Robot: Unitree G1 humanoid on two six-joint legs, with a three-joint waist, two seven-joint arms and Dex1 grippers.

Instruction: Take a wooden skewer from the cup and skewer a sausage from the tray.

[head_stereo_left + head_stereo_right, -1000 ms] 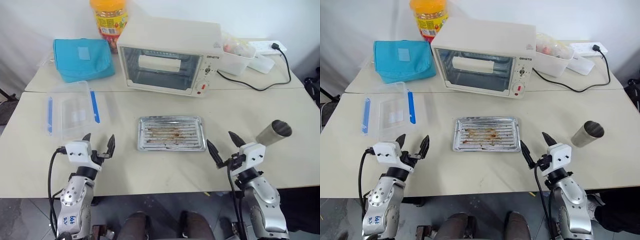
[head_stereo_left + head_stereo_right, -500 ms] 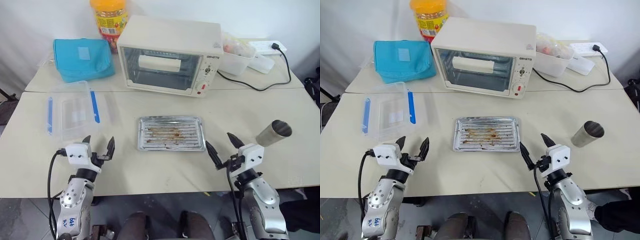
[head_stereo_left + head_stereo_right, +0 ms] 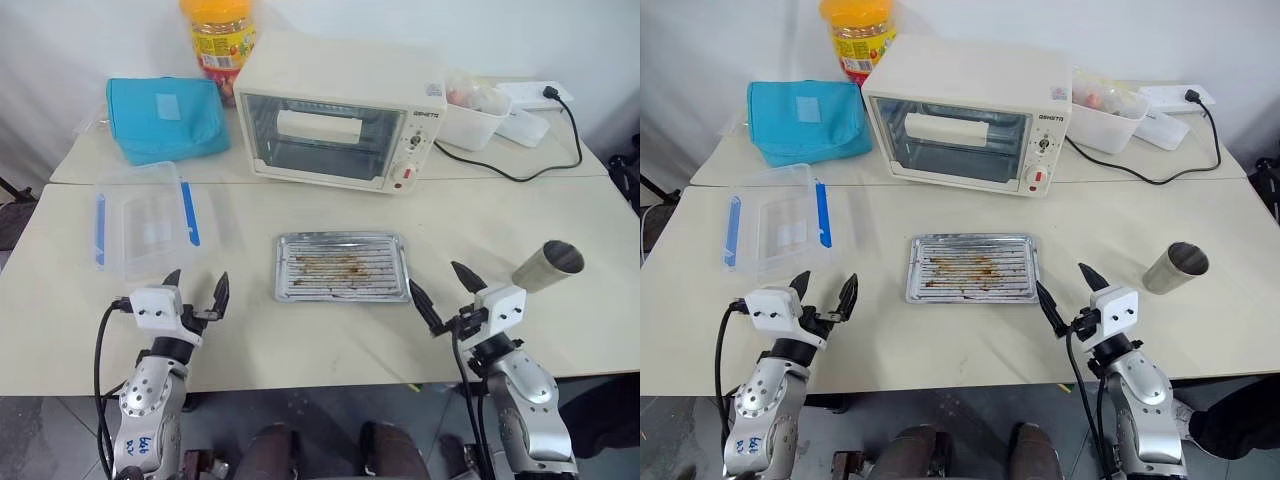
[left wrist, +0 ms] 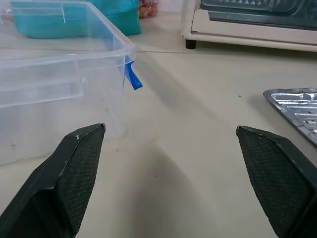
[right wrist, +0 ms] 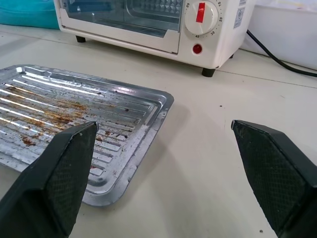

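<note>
On a cream table (image 3: pixel 940 350) sit the task items, seen from the robot's head cam. At centre lies the tray (image 3: pixel 973 268), a flat ridged metal baking tray w/ brown grease stains, long axis running left-right; no sausage can be seen on it. Toward the robot's right, well apart from the tray, stands the cup (image 3: pixel 1176 267), a plain silver metal tumbler, upright; whether skewers are inside can't be told.

Key relation: the cup lies right of and a bit further out than the right gripper (image 3: pixel 1068 292), so the right arm is clearly the nearer one. That gripper hovers near the table's front edge, between tray and cup, just off the tray's near right corner, fingers spread wide, holding nothing. Likely next move: swing right and forward to the cup.

Left gripper (image 3: pixel 824 291) is at the front left, also wide open and empty, near a clear plastic box (image 3: pixel 775 230) w/ blue clips, well apart from tray and cup.

Further back: a white toaster oven (image 3: pixel 970 115), a teal pouch (image 3: pixel 805 120), a yellow-lidded jar (image 3: pixel 858 35).
</note>
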